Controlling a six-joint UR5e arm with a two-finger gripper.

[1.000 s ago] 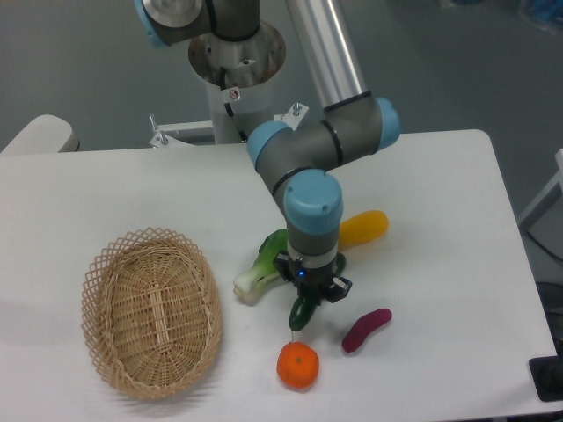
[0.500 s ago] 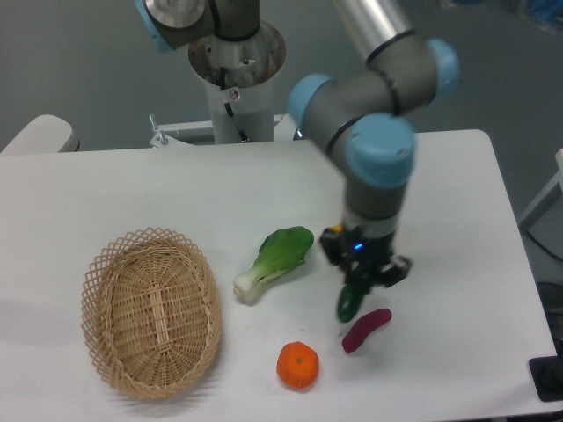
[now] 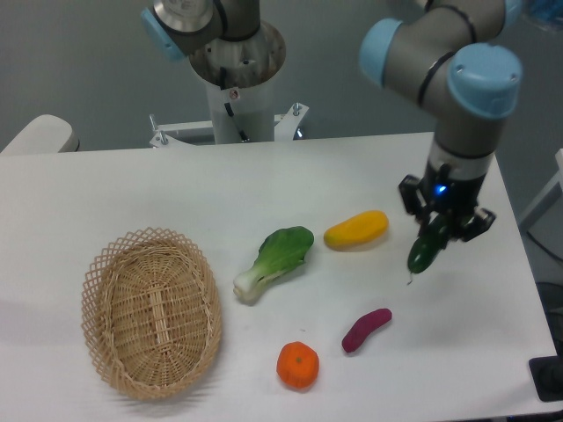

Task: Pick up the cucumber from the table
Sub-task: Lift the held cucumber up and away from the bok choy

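1. Camera view from the fixed position: my gripper (image 3: 445, 224) hung over the right side of the table (image 3: 123, 189), wrist pointing down, a small blue light lit on its body.
2. Jaws were closed on the cucumber (image 3: 427, 251), gripping it near its upper end. The dark green body slanted down and to the left from between my fingers, thin stem tip lowest.
3. The cucumber appeared lifted clear of the tabletop; a faint shadow lay just below its lower end. The stem tip hung clear of the surface.
4. Yellow vegetable (image 3: 356, 229) lay flat on the table to the left of the cucumber, near it but apart.
5. Bok choy (image 3: 275, 262) lay further left, leafy end toward the yellow vegetable, white stalk pointing down-left.
6. Purple sweet potato (image 3: 366, 330) lay below the yellow vegetable, toward the front edge, well apart from the cucumber.
7. Orange (image 3: 297, 366) sat left of the sweet potato, near the front edge.
8. Wicker basket (image 3: 151, 312) sat at the left side of the table, well apart from my gripper, nothing visible inside.
9. My arm's base column (image 3: 237, 79) stood behind the far edge of the table.
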